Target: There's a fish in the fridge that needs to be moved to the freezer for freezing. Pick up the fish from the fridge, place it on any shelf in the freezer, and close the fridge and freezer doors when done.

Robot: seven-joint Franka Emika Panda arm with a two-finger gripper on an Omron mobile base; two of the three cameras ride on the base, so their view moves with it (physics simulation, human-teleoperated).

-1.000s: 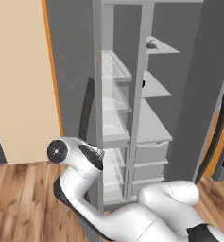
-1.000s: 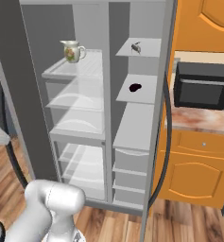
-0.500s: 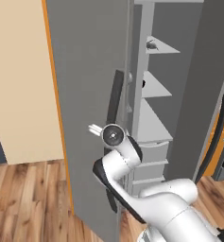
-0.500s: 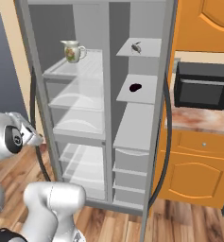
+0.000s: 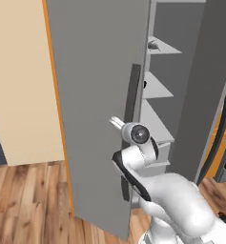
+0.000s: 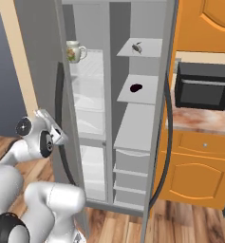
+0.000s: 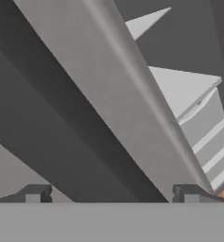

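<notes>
Fridge door (image 5: 100, 109) hides fridge interior; top cut off.

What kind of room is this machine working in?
Most likely a home kitchen: a tall grey fridge with its doors swung open, a black microwave on a counter, and orange wooden cabinets around them.

A grey door (image 5: 95, 95) with a dark handle (image 5: 132, 100) stands before the arm (image 5: 148, 171); freezer shelves (image 5: 155, 88) behind.
</notes>
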